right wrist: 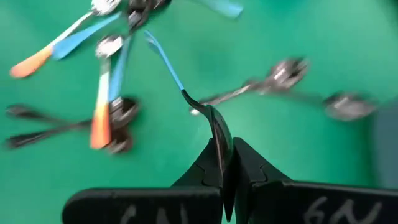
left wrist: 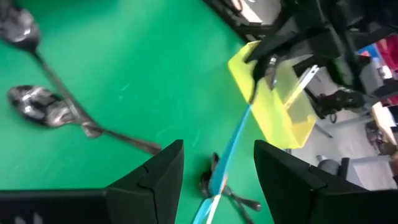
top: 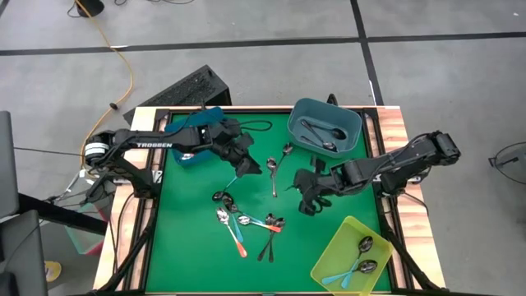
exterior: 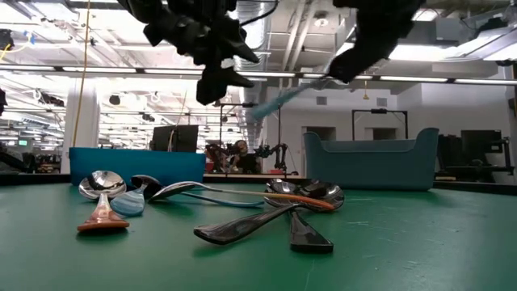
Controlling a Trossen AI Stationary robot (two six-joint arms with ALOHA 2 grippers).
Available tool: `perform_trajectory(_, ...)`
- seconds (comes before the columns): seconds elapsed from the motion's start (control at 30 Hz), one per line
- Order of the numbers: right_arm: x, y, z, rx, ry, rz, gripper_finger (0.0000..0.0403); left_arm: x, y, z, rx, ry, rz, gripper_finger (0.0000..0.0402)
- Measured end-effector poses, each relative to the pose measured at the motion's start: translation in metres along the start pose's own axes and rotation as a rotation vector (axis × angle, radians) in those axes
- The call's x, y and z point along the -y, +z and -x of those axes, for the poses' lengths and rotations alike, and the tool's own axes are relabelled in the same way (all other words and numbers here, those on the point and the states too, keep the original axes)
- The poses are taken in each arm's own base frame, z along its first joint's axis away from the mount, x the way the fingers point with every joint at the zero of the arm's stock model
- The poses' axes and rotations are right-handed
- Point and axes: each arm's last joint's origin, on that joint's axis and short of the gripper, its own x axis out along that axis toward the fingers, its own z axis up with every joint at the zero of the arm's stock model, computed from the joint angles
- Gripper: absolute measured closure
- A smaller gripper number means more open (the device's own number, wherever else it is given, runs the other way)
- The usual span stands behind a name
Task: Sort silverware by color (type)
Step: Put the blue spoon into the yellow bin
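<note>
**Light-blue spoon passed at mid-table: right gripper holds, left gripper released**

The right gripper (right wrist: 227,163) is clenched on the shiny bowl of a light-blue-handled spoon (right wrist: 166,62), above the middle of the green table (top: 329,205). In the right wrist view the spoon's long axis runs straight away from the fingers, handle tip leading, bowl pinched edge-on between them. In the low view the same spoon (exterior: 279,99) hangs in the air between the two arms, handle sloping down toward the left arm. In the left wrist view the blue handle (left wrist: 231,146) runs through the gap between the left fingers without visible contact.

The left gripper (top: 244,167) stands released, fingers (left wrist: 163,171) partly open, hovering left of table centre.

Containers:
- Grey-blue bin (top: 352,123), far right part of the table: dark metal spoons (top: 322,131) inside, lying roughly diagonal; exact count unclear.
- Yellow bin (top: 329,261), near right corner: two spoons (top: 363,255) with blue handles, bowls toward the bin's right side.
- Blue bin (top: 185,156), far left, mostly covered by the left arm; contents cannot be told.

Loose on the table: a cluster of spoons (top: 242,224) near the front centre, orange-red, light blue and dark handles crossing at mixed angles. Two plain metal spoons (top: 278,164) lie apart from the cluster toward the far side, long axes running roughly near-to-far.
</note>
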Motion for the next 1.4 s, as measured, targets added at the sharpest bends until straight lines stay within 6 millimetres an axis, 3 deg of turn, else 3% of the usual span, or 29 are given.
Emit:
perform_trajectory(0.23,-0.001,-0.005,0.0,-0.183,0.279,-0.044,0.0387,-0.001,-0.001,0.0,-0.019,0.002,0.011,0.0223)
perform_trajectory(0.7,-0.01,-0.003,0.006,-0.294,0.724,0.046,0.0387,-0.001,-0.001,0.0,-0.021,-0.002,0.008,0.0223)
perform_trajectory(0.83,-0.009,-0.002,0.019,-0.298,0.841,0.044,0.0387,-0.001,-0.002,0.0,-0.021,-0.001,-0.013,0.0223)
perform_trajectory(1.13,0.015,0.0,0.075,-0.159,0.898,-0.03,0.0387,-0.003,-0.003,0.0,-0.023,0.031,-0.021,0.0223)
perform_trajectory(1.4,0.038,-0.04,0.106,-0.453,0.673,-0.241,0.0387,-0.003,-0.003,0.0,-0.017,0.055,-0.036,0.0223)
